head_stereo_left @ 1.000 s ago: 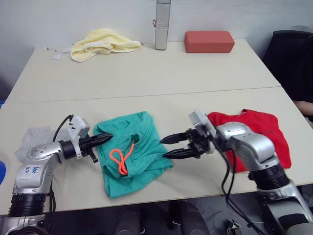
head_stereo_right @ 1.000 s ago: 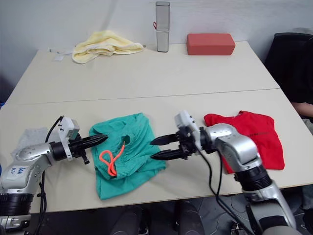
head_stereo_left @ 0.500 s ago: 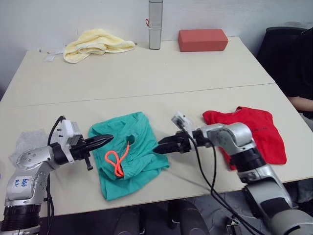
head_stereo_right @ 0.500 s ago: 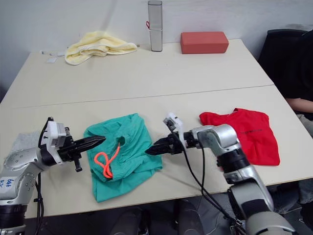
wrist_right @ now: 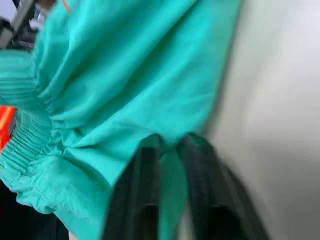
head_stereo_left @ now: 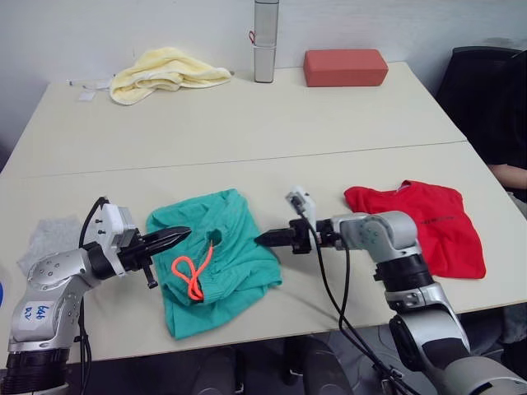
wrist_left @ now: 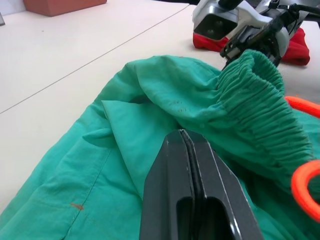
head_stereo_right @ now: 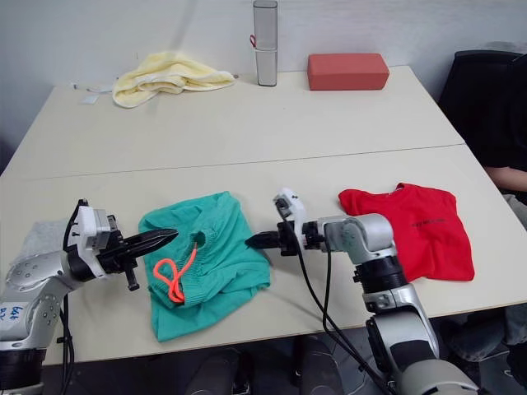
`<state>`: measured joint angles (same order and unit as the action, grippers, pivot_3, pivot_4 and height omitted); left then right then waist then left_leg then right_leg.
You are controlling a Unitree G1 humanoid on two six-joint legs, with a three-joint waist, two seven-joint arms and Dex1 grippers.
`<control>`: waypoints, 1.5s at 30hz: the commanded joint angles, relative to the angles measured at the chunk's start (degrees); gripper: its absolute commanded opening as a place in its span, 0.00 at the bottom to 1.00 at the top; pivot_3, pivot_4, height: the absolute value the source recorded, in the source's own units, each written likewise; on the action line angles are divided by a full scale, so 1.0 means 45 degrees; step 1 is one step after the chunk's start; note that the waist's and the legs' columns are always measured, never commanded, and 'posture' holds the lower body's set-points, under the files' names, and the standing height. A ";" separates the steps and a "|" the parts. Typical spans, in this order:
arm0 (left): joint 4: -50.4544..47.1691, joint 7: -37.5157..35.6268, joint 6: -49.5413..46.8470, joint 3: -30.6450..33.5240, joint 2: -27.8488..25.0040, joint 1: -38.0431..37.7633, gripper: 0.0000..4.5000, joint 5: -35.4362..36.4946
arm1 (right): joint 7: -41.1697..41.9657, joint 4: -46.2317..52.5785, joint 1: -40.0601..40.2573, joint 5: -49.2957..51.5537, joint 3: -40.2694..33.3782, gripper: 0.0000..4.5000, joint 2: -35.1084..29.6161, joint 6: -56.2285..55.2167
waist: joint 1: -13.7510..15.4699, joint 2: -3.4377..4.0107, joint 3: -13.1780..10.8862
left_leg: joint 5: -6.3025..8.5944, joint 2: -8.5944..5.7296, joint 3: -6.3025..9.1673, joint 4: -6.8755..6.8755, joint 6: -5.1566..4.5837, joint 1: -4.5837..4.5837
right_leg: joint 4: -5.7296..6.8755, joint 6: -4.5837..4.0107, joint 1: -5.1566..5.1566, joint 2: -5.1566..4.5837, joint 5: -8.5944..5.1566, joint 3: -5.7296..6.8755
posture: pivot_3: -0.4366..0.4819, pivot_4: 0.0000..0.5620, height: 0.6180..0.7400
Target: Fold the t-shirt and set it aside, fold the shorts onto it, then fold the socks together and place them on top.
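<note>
Right hand [head_stereo_right: 251, 240] at the 3 o'clock edge of the shorts [head_stereo_right: 202, 263], fingers nearly together with a fold of teal cloth pinched between them in the right wrist view. Left hand [head_stereo_right: 160, 239] on the 9 o'clock side of the shorts, fingers pressed together with no gap in the left wrist view, tips over the cloth near the gathered waistband [wrist_left: 260, 105]; cannot tell if any fabric is caught. Shorts lie crumpled near the front edge of the tabletop [head_stereo_left: 247, 123], between the two hands, orange drawstring [head_stereo_left: 191, 271] looped on top. T-shirt [head_stereo_left: 432, 222] lies flattened at 3 o'clock of the shorts, beyond the right arm, apart from them. Grey socks [head_stereo_left: 51, 234] at 9 o'clock of the shorts, partly behind the left arm. Far side of the tabletop: yellow towel [head_stereo_left: 165, 70] at 11 o'clock, upright grey cylinder [head_stereo_left: 265, 41] at 12, red block [head_stereo_left: 346, 66] at 1 o'clock. Dark chair [head_stereo_left: 486, 90] off the tabletop at 2 o'clock. Black cable [head_stereo_left: 329, 288] hangs from the right arm across the tabletop edge. Nothing lies between the shorts and the t-shirt except the right arm.
</note>
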<state>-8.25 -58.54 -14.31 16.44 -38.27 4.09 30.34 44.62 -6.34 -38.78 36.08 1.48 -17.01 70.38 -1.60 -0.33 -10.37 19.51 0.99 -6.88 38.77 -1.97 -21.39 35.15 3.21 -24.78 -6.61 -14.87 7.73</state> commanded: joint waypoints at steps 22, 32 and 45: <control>-0.0835 -0.0107 0.0537 0.0848 0.0102 -0.1919 0.00 0.0563 | -0.0482 0.0410 -0.0631 0.0805 0.1659 0.96 -0.0220 0.1377 | -0.0027 0.0000 -0.0001 | -0.0032 -0.0007 -0.0028 -0.0111 0.0007 0.0019 | -0.0034 -0.0003 -0.0018 0.0008 -0.0002 -0.0012 | 0.48 0.27 1.00; -0.2121 -0.1623 0.0472 0.1836 -0.0244 -0.4148 0.00 0.1881 | 0.0221 -0.2162 -0.1617 -0.0064 0.3245 0.77 0.1729 0.0818 | -0.0178 -0.0009 0.0011 | -0.0041 0.0001 -0.0019 -0.0126 0.0033 0.0055 | -0.0035 -0.0025 -0.0015 0.0008 -0.0014 -0.0020 | 0.48 0.27 1.00; -0.1899 -0.0129 -0.0402 0.2721 -0.0261 -0.3701 0.40 0.2163 | -0.0078 -0.1556 -0.1352 0.0779 0.0635 0.00 0.1790 0.1360 | -0.0245 -0.0012 0.0012 | -0.0042 -0.0002 -0.0017 -0.0137 0.0030 0.0035 | -0.0032 -0.0024 -0.0030 0.0004 -0.0013 -0.0022 | 0.48 0.27 1.00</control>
<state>-15.97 -59.13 -16.94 26.93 -38.97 -12.55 39.23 44.56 -15.72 -45.23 37.82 7.36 -7.99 75.49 -2.70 -0.39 -10.31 19.32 0.98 -6.95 38.14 -1.83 -21.26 35.02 3.11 -24.93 -6.59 -14.93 7.63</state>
